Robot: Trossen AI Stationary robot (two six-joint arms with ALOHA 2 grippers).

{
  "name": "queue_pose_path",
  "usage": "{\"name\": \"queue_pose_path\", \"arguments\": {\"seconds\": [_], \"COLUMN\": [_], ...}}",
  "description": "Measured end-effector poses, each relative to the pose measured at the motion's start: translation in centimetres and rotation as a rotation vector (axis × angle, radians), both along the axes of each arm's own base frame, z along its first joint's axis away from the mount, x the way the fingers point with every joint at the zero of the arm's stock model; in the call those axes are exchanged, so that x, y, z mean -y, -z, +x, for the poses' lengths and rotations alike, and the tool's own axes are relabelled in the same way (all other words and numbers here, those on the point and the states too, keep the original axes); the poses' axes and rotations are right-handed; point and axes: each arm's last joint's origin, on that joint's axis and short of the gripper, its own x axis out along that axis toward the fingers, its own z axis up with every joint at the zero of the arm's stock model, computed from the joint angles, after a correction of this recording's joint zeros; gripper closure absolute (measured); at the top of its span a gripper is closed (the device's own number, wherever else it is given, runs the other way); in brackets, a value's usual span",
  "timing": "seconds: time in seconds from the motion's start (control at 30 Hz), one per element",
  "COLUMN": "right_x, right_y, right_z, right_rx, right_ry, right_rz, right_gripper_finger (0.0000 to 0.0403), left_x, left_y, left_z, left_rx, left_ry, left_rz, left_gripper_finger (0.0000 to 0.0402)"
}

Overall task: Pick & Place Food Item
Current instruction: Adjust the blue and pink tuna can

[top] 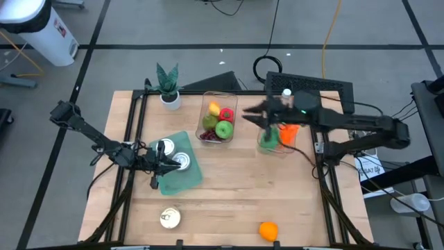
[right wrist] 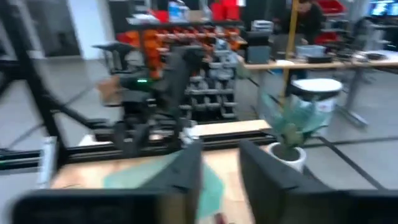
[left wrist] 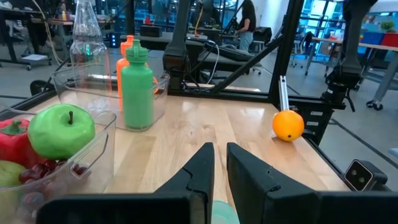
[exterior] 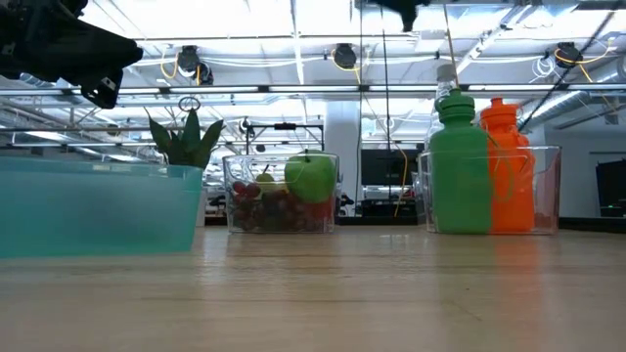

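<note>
Orange (top: pixel 268 230): sitting at the table's 5 o'clock edge, bare wood all around it.
Left gripper (top: pixel 168 165): hovering shut and empty over the teal tray (top: pixel 182 182).
Right gripper (top: pixel 258 117): hanging at 1 o'clock between fruit bin (top: pixel 220 119) and bottle bin (top: pixel 276 148), fingers slightly apart, holding nothing.

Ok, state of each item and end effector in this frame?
Left end effector: shut, empty, over teal tray.
Right end effector: raised near the bottle bin.
Green apple: in fruit bin.
Bottles: upright.
Orange: loose on table.
</note>
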Motion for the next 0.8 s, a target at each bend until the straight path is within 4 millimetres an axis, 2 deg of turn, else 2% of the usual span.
{"name": "queue_pose_path", "arguments": {"seconds": [0.07, 0.13, 0.3, 0.53, 0.67, 0.8], "right_x": [-0.9, -1.8, -3.5, -6.0, -7.1, -7.9], "right_y": [0.5, 1.7, 6.7, 12.0, 13.5, 13.9], "right_z": [-1.6, -2.9, -4.3, -4.1, -3.6, -3.1], "right_rx": [0.044, 0.088, 0.098, 0.103, 0.052, 0.063], "right_ry": [-0.047, -0.074, -0.144, -0.144, -0.104, -0.126], "right_rz": [0.008, 0.022, 0.039, 0.004, -0.021, -0.034], "right_gripper_finger": [0.0368, 0.0391, 0.0387, 0.0400, 0.0402, 0.0402], "left_x": [0.0, 0.0, 0.0, 0.0, 0.1, 0.2], "left_y": [0.0, 0.0, 0.0, 0.0, 0.3, 0.5], "left_z": [0.0, 0.0, 0.0, 0.0, 0.0, 0.0], "left_rx": [0.000, 0.000, 0.000, -0.003, -0.030, -0.045], "left_ry": [0.000, 0.001, 0.000, 0.000, 0.043, 0.066], "left_rz": [0.002, 0.005, 0.005, -0.019, -0.009, -0.001], "left_gripper_finger": [0.0352, 0.0352, 0.0352, 0.0352, 0.0352, 0.0352]}}
